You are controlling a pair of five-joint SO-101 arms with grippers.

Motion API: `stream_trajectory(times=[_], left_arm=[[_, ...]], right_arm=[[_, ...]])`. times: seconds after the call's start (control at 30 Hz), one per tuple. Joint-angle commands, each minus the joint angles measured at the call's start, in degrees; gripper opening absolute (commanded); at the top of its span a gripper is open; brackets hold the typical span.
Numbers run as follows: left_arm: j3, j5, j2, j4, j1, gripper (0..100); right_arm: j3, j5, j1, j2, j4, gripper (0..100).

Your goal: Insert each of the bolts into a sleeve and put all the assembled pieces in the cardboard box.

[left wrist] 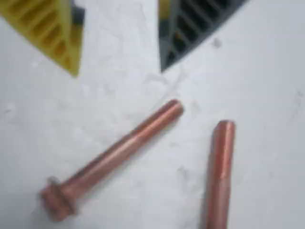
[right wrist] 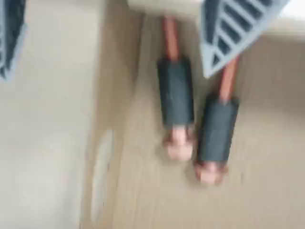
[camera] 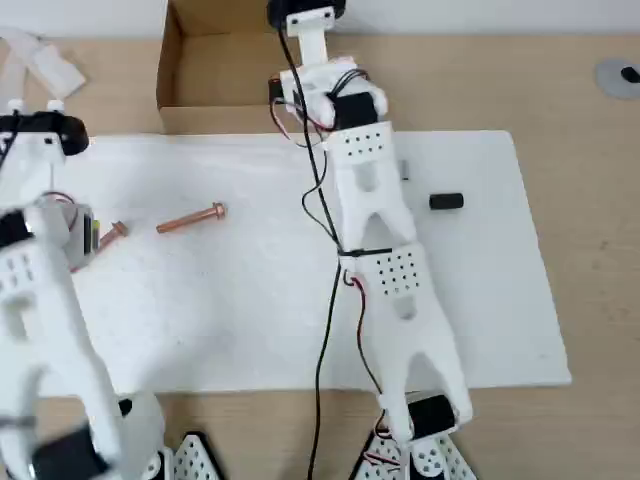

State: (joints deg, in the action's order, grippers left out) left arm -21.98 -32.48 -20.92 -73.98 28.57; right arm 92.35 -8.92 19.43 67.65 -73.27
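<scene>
Two bare copper bolts lie on the white mat: one [camera: 190, 218] [left wrist: 114, 152] out in the open, the other [camera: 112, 232] [left wrist: 220, 171] partly under my left arm. My left gripper [left wrist: 119, 47] hovers open just above them, holding nothing. A loose black sleeve [camera: 446, 201] lies on the mat's right side. My right arm [camera: 370, 200] stretches across the mat into the cardboard box [camera: 200, 118]. There my right gripper [right wrist: 114, 43] is open above two bolts fitted with black sleeves [right wrist: 176, 93] [right wrist: 217, 129], which lie side by side on the box floor.
The white mat [camera: 250, 320] covers most of the wooden table. A small grey piece [camera: 404, 170] lies on it near the right arm. A grey disc [camera: 620, 78] sits at the far right, and white parts [camera: 45, 65] lie at the far left.
</scene>
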Motion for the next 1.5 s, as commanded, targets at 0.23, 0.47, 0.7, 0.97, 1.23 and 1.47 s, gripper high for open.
stream_trajectory(times=[0.23, 0.47, 0.7, 0.97, 1.23, 1.47], left_arm=[[31.56, -7.38, 28.53, -6.95, 7.38, 12], [39.21, -7.47, 39.08, -7.21, 7.38, 12], [43.69, -7.47, 47.16, -3.52, 6.59, 12], [49.05, -7.47, 55.52, -3.52, 6.24, 12], [56.44, -4.4, 64.84, -3.52, 5.36, 12], [58.2, -2.99, 68.35, -5.36, 1.58, 1]], right_arm=[[3.12, 0.18, -2.95, -14.81, -14.24, 29.7], [3.12, 0.18, -3.47, -15.25, -17.85, 29.7], [3.12, 0.18, -3.47, -15.08, -17.85, 29.7], [3.12, 0.18, -3.38, -15.08, -17.85, 29.6], [3.03, 0.18, -3.12, -15.08, -17.76, 29.6], [2.95, 0.18, -3.03, -15.08, -20.57, 29.6]])
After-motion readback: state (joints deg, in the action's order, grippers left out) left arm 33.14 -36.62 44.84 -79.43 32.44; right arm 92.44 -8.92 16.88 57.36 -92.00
